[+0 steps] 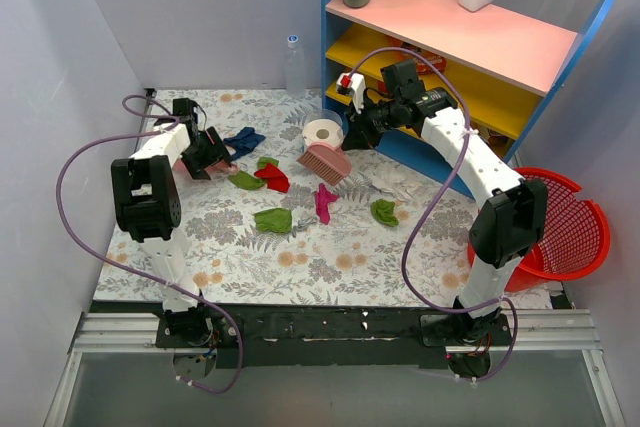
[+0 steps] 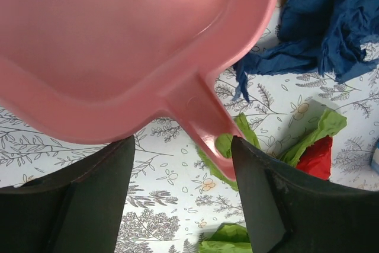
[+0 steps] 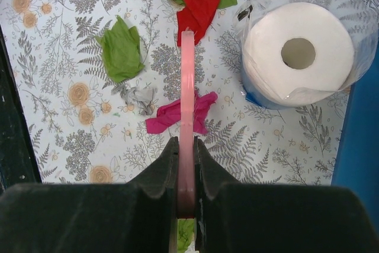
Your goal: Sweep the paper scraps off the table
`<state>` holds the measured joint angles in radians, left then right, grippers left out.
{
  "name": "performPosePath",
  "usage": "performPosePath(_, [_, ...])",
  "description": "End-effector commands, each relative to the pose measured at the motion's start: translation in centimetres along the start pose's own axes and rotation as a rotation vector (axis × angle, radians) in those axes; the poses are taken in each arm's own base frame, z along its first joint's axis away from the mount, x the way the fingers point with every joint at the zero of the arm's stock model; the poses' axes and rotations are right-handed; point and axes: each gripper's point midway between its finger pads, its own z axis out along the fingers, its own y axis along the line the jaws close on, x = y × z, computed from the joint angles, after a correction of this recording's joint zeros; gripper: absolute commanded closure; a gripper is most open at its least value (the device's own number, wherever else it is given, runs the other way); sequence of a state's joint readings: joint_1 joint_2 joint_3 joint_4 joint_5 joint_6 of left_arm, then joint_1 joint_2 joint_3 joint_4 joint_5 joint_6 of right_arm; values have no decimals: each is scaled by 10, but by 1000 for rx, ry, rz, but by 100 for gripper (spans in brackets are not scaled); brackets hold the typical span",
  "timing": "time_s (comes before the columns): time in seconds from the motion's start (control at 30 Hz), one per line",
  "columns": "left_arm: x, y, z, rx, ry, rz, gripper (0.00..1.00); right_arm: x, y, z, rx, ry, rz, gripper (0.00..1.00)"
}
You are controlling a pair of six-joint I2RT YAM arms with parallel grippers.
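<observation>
On the worktop (image 1: pixel 330 267) I count the paper scraps (image 1: pixel 272 219) spread across the middle. One is dark blue at the far left. A green and a red one touch just in front of it, and a second green lies nearer the arms. Magenta sits in the centre, with a third green to the right. The right wrist view adds a whitish crumple (image 3: pixel 137 96) between a green piece and the magenta scrap (image 3: pixel 169 117).

Right fingers (image 3: pixel 118 217): closed on the thin pink handle of the brush (image 1: pixel 325 162). The brush head is at far centre, just beside the paper roll (image 1: pixel 322 132). I cannot tell whether the bristles touch the cloth.

Left fingers (image 2: pixel 77 205): spread apart. The pink dustpan (image 2: pixel 118 45) lies just ahead of them. Its handle runs down between them and ends against the right-hand finger, and I see no clamping from both sides. The dustpan is next to the dark blue scrap (image 2: pixel 320 28). Green and red pieces show beyond the handle tip.

A red basket (image 1: pixel 570 227) stands past the worktop's right edge.
</observation>
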<state>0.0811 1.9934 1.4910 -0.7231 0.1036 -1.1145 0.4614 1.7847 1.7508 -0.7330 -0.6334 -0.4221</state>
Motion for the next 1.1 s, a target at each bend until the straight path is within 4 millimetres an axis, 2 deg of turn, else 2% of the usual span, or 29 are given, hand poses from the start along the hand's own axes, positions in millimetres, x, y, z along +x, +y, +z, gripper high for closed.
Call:
performPosePath(0.0, [-14,-5,-10,1,-40,15,35,-9,-2,2,-1,-27,-26,99])
performPosePath(0.07, [-8,-9,-11,29,-21,15,37,-7,-3,3,-2,-22,-24,99])
performPosePath(0.17, [-5,-11,-13,47,-17,22,49,-6,-4,4,-4,-17,-24,99])
performPosePath(0.3, [-5,8,-19,-45,-38,40,54,-3,-5,7,-10,-11,-17,99])
performPosePath(0.43, [-1,20,-38,-81,-51,40,53,0,-6,10,-17,-5,-10,99])
performPosePath(0.47, [-5,24,-51,-102,-84,38,53,-1,-6,10,-18,-5,-13,99])
performPosePath(0.63, [1,47,-71,-203,-117,26,52,1,-9,13,-13,3,-15,99])
performPosePath(0.7, [-6,39,-80,-165,-150,22,47,1,-10,13,-10,3,-19,99])
performPosePath(0.73, [-10,31,-82,-129,-158,23,38,2,-10,14,-11,6,-16,99])
performPosePath(0.8, [-13,2,-87,18,-145,48,33,3,-10,13,-11,8,-16,99])
performPosePath(0.83, [-12,-3,-86,44,-135,52,31,3,-9,13,-12,8,-18,99])
performPosePath(0.9, [-14,-3,-82,26,-145,56,23,4,-9,13,-15,10,-21,99])
performPosePath(0.97, [-12,1,-70,0,-122,48,18,4,-9,13,-13,9,-25,99])
performPosePath(1.07, [-13,1,-58,-5,-105,41,14,3,-10,11,-5,10,-33,99])
